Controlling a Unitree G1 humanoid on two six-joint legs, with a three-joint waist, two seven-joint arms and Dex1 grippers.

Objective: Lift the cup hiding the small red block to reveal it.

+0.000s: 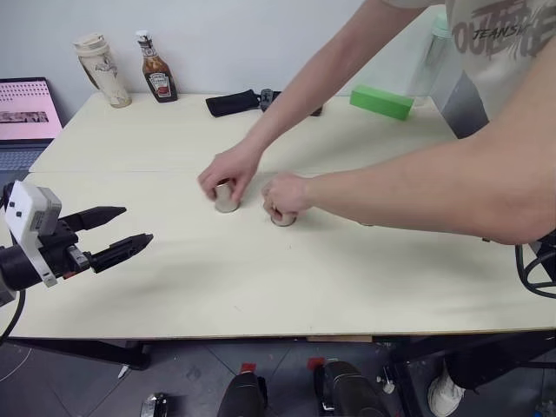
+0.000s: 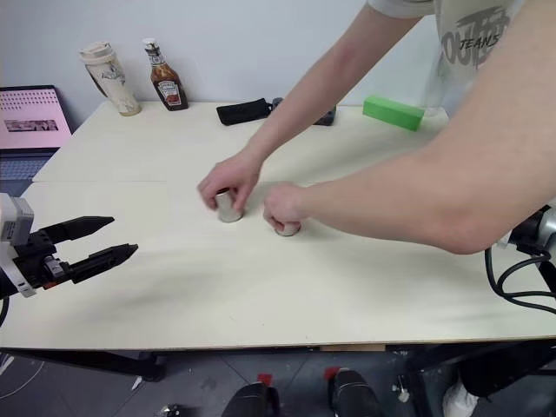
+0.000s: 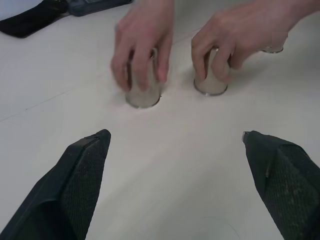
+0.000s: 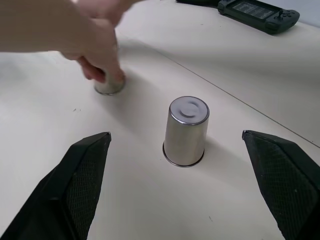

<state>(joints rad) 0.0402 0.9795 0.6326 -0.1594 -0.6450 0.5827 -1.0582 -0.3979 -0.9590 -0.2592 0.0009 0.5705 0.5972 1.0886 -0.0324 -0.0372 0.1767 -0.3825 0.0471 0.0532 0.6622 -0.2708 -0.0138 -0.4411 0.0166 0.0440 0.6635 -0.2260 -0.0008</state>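
Fingers of the left gripper (image 1: pixel 122 231) stand wide apart with nothing between them, hovering over the near left part of the table (image 1: pixel 261 287), well apart from the cups. We find the right gripper (image 4: pixel 177 145) likewise spread wide and empty in its wrist view, its two black fingers flanking a lone steel cup (image 4: pixel 186 131) without touching it. We note that this cup stands upside down on the pale tabletop, a plain, shiny silver tumbler, slightly tapered, with its flat base uppermost and its rim flush on the surface. We observe two more cups of the same kind near the middle of the table, each inverted and each covered by a person's hand: the first cup (image 1: pixel 227 196) under the one hand (image 1: pixel 228 172), the second cup (image 1: pixel 283 217) under the other hand (image 1: pixel 285 195), the two standing just beside each other. We cannot tell which cup covers the small red block. Along the far edge we record a beige travel mug (image 1: pixel 102 69), a ketchup bottle (image 1: pixel 157 69), a black pouch (image 1: pixel 233 102) and a green box (image 1: pixel 381 102).
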